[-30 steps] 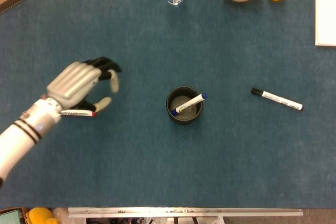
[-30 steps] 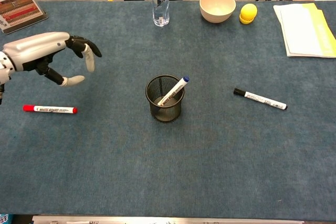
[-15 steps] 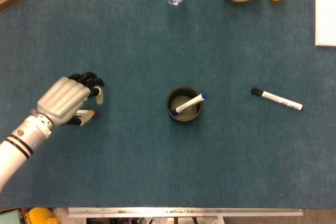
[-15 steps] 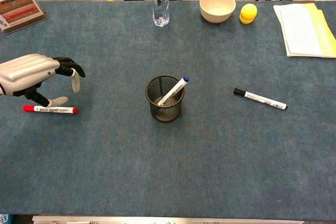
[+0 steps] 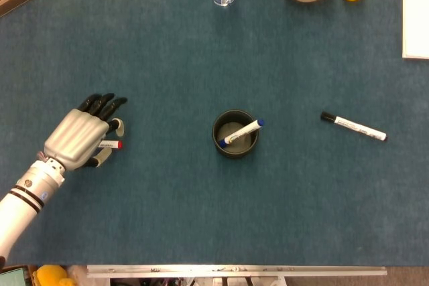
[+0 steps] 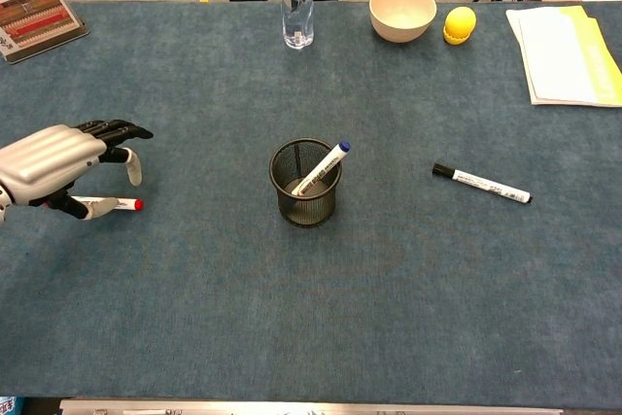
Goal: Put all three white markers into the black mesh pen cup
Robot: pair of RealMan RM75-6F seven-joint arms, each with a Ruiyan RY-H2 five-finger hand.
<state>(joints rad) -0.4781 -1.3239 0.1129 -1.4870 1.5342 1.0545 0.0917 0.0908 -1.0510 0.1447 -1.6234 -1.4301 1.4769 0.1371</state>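
Table [image 6: 389, 318]: wide surface covered with blue-grey felt-like cloth, matte and a little rough.
Progress: one of three markers is in the cup, so I judge the task about one third done; two markers are left on the table.
Left hand [image 5: 80, 137] [image 6: 49, 160]: silver shell, dark fingers with pale tips, lowered over the red-capped marker; fingers curl around it, but I cannot tell if they already grip it.
Right hand: not seen in either view.
Pen cup [image 6: 305, 183] [image 5: 234, 134]: round, black wire mesh, upright near the middle of the table.
Blue-capped marker [image 6: 322, 168] [image 5: 241, 132]: white smooth barrel, leaning inside the pen cup, cap above the rim.
Black-capped marker [image 6: 482, 183] [image 5: 353, 126]: white barrel, lying flat, well apart from the pen cup on the right side.
Red-capped marker [image 6: 115, 204] [image 5: 110, 144]: lying flat under the left hand, the red end and part of the white barrel show.
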